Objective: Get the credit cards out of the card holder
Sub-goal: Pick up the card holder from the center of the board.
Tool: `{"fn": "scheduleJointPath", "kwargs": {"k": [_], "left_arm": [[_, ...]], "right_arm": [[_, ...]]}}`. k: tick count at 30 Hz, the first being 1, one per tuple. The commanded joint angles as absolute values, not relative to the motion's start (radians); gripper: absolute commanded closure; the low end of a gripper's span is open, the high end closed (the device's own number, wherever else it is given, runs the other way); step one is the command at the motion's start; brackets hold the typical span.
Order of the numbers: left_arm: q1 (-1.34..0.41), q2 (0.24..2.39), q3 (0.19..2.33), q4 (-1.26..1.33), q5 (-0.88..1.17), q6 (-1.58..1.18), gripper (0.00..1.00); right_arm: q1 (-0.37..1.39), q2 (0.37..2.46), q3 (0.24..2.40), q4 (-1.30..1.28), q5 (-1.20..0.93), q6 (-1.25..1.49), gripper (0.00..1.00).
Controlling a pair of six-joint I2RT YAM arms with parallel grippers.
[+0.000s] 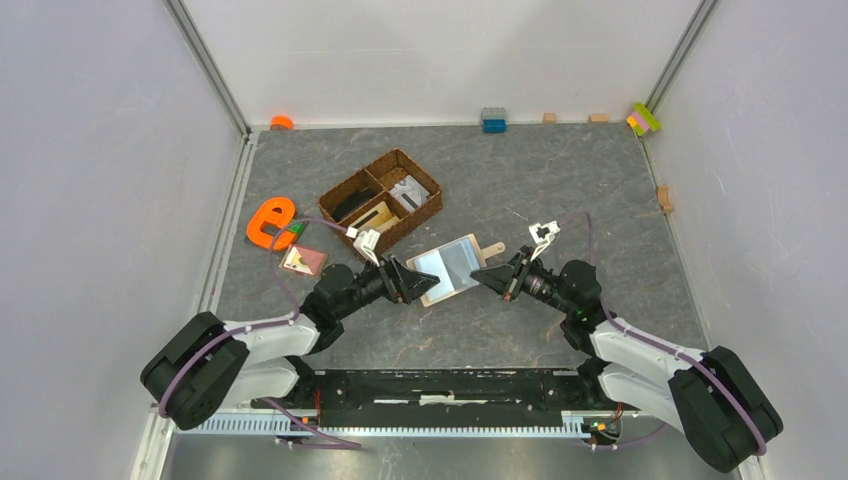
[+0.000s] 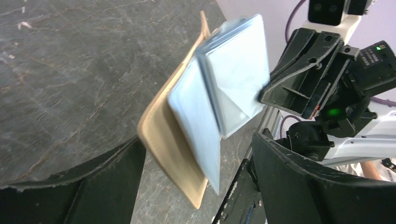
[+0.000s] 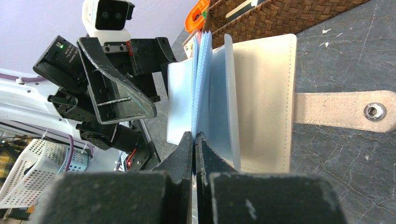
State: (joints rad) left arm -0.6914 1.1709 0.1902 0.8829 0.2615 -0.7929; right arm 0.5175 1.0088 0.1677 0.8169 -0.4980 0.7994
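Dark grey marbled table is sitting inside pale walls, w/ small coloured blocks lying along its far edge. The card holder is being held open in the air near the table's ctr, a bit toward the near edge, w/ its tab pointing toward the far-right corner. Both arms are reaching in from the near edge and meeting at the holder from opp. sides.

R gripper is pinching the clear sleeves at their edge, fingers pressed tight together on them. In the R wrist view the sleeves are fanning up off the beige cover, while the tab w/ its snap stud is sticking out above the table. L gripper is standing wide open at the holder's left side, its fingers spreading either side of the cover's edge; can't tell if either is touching it. The sleeves are looking pale blue-grey & shiny; can't tell whether any card is sitting inside.

One pinkish credit card is lying flat on the table near the left edge, just beside an orange letter toy and well apart from the holder. A brown wicker basket w/ compartments is sitting between the ctr and the far-left corner, holding a few flat items too small to ID.
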Motion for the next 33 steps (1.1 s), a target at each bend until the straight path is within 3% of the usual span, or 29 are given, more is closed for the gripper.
{"fn": "scheduleJointPath", "kwargs": {"k": [1, 5, 11, 13, 15, 17, 27, 30, 33], "left_arm": [[-0.687, 1.205, 0.24, 1.025, 0.315, -0.794, 0.16], [-0.687, 1.22, 0.251, 1.017, 0.313, -0.775, 0.34], [-0.684, 1.248, 0.26, 1.016, 0.296, -0.746, 0.51], [-0.684, 1.252, 0.267, 0.999, 0.289, -0.734, 0.62], [-0.684, 1.253, 0.282, 0.968, 0.287, -0.718, 0.83], [-0.684, 1.256, 0.296, 0.935, 0.286, -0.702, 0.96], [-0.683, 1.272, 0.323, 0.855, 0.305, -0.635, 0.98], [-0.681, 1.265, 0.328, 0.829, 0.317, -0.609, 0.98], [-0.681, 1.247, 0.331, 0.784, 0.32, -0.566, 0.98]], "right_arm": [[0.523, 1.008, 0.163, 0.905, -0.524, 0.809, 1.0], [0.523, 1.025, 0.157, 0.92, -0.533, 0.806, 1.0], [0.524, 1.06, 0.161, 0.937, -0.545, 0.797, 1.0], [0.524, 1.069, 0.162, 0.937, -0.548, 0.789, 1.0], [0.524, 1.076, 0.165, 0.937, -0.55, 0.779, 1.0], [0.523, 1.082, 0.167, 0.935, -0.547, 0.765, 0.99], [0.523, 1.117, 0.173, 0.885, -0.521, 0.685, 0.89], [0.524, 1.112, 0.171, 0.86, -0.505, 0.652, 0.75], [0.523, 1.082, 0.155, 0.855, -0.476, 0.628, 0.56]]}}
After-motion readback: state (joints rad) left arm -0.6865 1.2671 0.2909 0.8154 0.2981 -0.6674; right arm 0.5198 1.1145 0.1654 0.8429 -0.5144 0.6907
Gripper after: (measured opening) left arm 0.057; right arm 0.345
